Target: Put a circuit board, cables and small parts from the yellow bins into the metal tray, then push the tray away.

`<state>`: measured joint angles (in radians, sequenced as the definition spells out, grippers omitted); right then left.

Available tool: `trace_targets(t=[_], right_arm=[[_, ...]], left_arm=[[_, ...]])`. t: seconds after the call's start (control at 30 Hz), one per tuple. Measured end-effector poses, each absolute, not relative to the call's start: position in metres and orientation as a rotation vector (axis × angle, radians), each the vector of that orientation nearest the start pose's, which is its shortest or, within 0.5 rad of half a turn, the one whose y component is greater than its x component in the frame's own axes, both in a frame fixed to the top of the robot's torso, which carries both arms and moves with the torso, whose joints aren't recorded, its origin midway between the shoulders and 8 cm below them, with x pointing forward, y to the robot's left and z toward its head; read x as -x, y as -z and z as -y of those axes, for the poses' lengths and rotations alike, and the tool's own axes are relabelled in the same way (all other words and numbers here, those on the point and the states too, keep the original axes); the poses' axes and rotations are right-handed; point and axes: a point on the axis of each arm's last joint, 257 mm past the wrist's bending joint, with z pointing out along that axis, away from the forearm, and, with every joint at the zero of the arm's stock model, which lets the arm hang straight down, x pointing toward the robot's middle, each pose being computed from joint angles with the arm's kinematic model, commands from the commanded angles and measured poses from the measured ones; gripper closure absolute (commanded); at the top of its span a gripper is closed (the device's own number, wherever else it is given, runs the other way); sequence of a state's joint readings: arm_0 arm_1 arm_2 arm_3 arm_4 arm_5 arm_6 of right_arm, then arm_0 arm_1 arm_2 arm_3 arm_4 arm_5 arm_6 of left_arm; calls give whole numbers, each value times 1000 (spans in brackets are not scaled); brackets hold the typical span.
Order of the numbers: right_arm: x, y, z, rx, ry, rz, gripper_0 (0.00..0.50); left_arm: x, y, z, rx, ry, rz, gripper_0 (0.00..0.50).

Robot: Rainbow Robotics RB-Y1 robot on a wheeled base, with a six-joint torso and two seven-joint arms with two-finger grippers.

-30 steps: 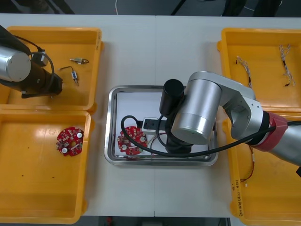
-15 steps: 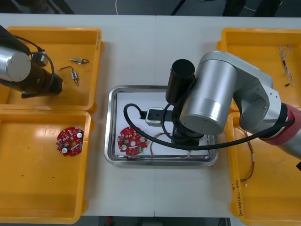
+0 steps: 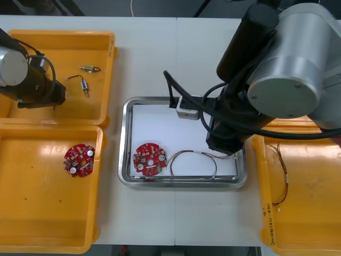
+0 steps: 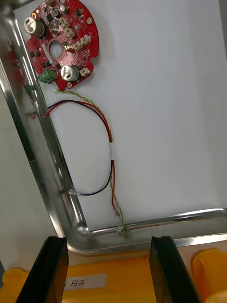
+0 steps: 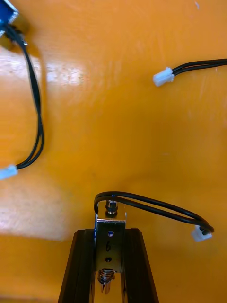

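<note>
The metal tray (image 3: pixel 126 140), white inside, holds a round red circuit board (image 3: pixel 149 159) and a thin red, yellow and black cable (image 3: pixel 194 158). My right arm (image 3: pixel 277 69) hangs over the tray's right side. In the right wrist view, my right gripper (image 4: pixel 109 270) is open and holds nothing, above the tray's corner (image 4: pixel 75 227), near the cable (image 4: pixel 106 142) and board (image 4: pixel 60 40). My left arm (image 3: pixel 32 85) reaches into the far left yellow bin (image 3: pixel 101 42). There my left gripper (image 5: pixel 109 265) is shut on a small metal part (image 5: pixel 110 227) with a black looped cable.
Two more small metal parts (image 3: pixel 89 68) lie in the far left bin, with black cables (image 5: pixel 194 67) and white plugs close by. The near left bin (image 3: pixel 32 213) holds another red board (image 3: pixel 79 160). A thin cable (image 3: pixel 282 178) lies in the near right bin.
My right arm has risen and drawn back toward the far right, uncovering the tray's middle and the cable lying there. The left arm has barely shifted.
</note>
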<state>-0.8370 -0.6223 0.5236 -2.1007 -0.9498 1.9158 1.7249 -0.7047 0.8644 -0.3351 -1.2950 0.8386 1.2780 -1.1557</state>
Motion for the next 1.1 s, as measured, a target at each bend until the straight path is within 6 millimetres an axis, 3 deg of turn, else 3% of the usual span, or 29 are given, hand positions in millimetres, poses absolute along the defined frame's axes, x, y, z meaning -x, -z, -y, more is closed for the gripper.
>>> trace_targets(t=[0.37,0.6,1.1], right_arm=[[-402,106,134,1568,132,-2200,0],[-414,68,145,1445,98,-2165,0],[-450,29,215,1106,60,-2269,0]], left_arm=[[-544,165,-357,206,58,-2623,500],[-522,148,-343,128,16,-2675,500],[-504,103,-282,-136,28,-2666,500]])
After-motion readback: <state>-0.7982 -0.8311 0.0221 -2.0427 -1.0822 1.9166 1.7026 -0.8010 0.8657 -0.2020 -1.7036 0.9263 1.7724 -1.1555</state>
